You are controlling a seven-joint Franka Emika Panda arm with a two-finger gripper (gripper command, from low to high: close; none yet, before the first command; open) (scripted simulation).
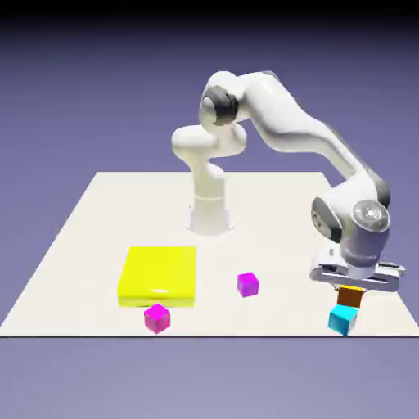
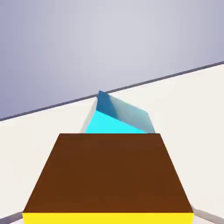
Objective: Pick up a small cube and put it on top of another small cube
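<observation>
The flat, matte off-white table (image 1: 98, 213) is a plain slab with sharp edges; its near edge cuts straight across the exterior view. The glossy white jointed arm (image 1: 286, 127) has rounded, smooth casings with grey joint caps, and bends down to the table's near corner at the exterior view's right. A large flat yellow block (image 1: 158, 276), smooth with a faint sheen, lies at the exterior view's left. The grey-and-white gripper (image 1: 352, 288) is clenched on the small orange-yellow cube (image 2: 107, 175), which looks brown in shadow; in the hand view it fills the lower picture as a broad dark face with a bright yellow strip below, hiding most of both fingers. This cube sits just above the small cyan cube (image 1: 342, 320), near the table's front edge; whether the two touch is unclear. In the hand view the cyan cube shows only as a corner behind the held one. Two small magenta cubes (image 1: 248, 284) (image 1: 157, 317), plain and sharp-edged, lie apart.
</observation>
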